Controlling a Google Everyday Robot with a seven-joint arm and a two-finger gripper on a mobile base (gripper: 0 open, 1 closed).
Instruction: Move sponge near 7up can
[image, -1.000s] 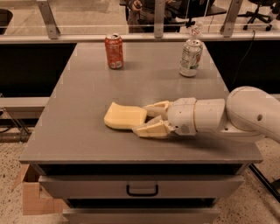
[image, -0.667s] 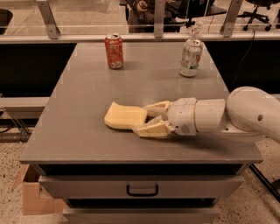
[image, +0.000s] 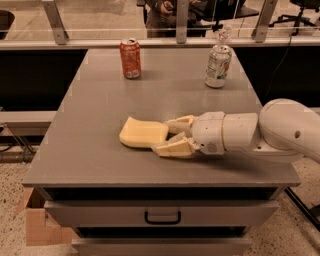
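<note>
The pale yellow sponge (image: 142, 133) lies flat on the grey table (image: 100, 100), near its front middle. The silver-white 7up can (image: 218, 65) stands upright at the back right, well away from the sponge. My gripper (image: 162, 136) reaches in from the right at table height. It is open, with its cream fingers (image: 172, 148) spread at the sponge's right end. The near finger lies along the sponge's front edge and the far finger sits by its far right corner. The sponge looks unsqueezed.
A red-orange can (image: 130, 59) stands upright at the back left of the table. A railing and glass run behind the table. A drawer with a handle (image: 162, 218) is under the top, and a cardboard box (image: 35, 220) sits on the floor at the left.
</note>
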